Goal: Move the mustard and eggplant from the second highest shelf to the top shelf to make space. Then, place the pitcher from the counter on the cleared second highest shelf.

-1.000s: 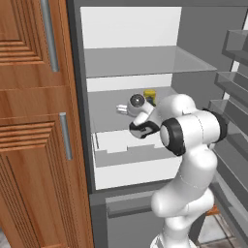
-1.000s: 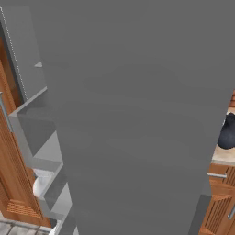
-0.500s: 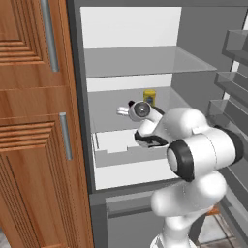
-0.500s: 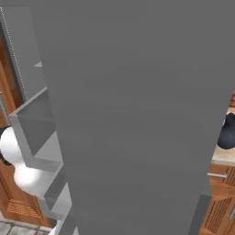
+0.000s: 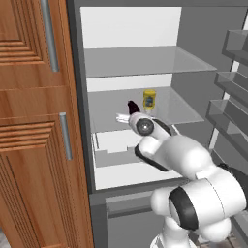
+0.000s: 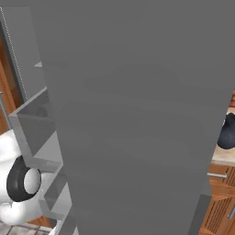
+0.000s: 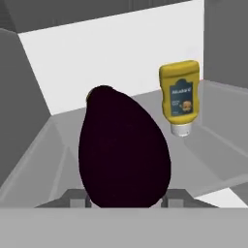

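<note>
Right up against the hand camera sits the eggplant [image 7: 123, 150], its dark bulk rising directly between the two finger tips of the gripper [image 7: 125, 199]; whether the pads are pressing its sides or merely flank it cannot be told from these pictures, so the jaws may be clamped on it or only partly apart around it. In the left base view the eggplant [image 5: 131, 106] shows as a dark tip just past the wrist, near the front edge of the second highest shelf [image 5: 179, 109]. Farther in, toward the shelf's back right, the mustard [image 7: 179, 96] stands cap-down and well apart from the eggplant. Above, the top shelf [image 5: 145, 60] waits bare. Off on the counter [image 6: 223, 155], the pitcher [image 6: 226, 132] sits untouched.

The risk, as I judge it: the eggplant is rounded and smooth, so a shallow or off-centre pinch could squirt it forward out of the fingers and roll it into the mustard, toppling the bottle. Lifting too steeply could also knock it against the underside of the top shelf.
</note>
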Controlling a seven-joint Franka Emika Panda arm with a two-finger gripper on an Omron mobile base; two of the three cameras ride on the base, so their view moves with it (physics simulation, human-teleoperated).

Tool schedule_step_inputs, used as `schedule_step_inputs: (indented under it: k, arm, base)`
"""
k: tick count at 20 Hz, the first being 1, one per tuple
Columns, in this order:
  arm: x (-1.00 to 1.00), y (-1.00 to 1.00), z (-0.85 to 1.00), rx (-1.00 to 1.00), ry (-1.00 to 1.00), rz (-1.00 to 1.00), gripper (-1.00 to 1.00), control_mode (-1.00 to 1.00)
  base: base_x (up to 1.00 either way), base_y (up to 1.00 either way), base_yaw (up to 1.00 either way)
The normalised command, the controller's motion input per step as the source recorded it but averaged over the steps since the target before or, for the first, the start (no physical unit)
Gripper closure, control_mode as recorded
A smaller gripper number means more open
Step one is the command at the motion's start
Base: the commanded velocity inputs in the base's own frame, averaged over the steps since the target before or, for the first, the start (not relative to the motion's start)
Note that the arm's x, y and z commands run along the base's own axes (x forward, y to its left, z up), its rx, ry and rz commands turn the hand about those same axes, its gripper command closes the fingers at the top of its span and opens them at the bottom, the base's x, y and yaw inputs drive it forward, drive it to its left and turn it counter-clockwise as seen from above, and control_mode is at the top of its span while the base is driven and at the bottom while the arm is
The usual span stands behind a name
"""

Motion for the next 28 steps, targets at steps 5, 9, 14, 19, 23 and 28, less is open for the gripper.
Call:
schedule_step_inputs:
  k: [5,9,14,19,23,28]
  arm:
    - [-0.71,0.15,0.75,-0.04,-0.06,0.01,1.00,-1.00]
    - [-0.68,0.11,0.82,-0.01,-0.02,0.00,1.00,-1.00]
    - [-0.59,0.02,0.91,0.00,0.00,0.00,1.00,-1.00]
    - [-0.43,0.07,0.89,-0.01,0.00,0.00,1.00,-1.00]
    - [-0.22,0.20,0.68,-0.03,0.00,0.00,1.00,-1.00]
    - [-0.02,0.21,0.52,-0.04,0.00,0.00,1.00,-1.00]
  base:
    - [0.00,0.00,0.00]
    - [0.00,0.00,0.00]
    - [0.00,0.00,0.00]
    - [0.00,0.00,0.00]
    - [0.00,0.00,0.00]
    - [0.00,0.00,0.00]
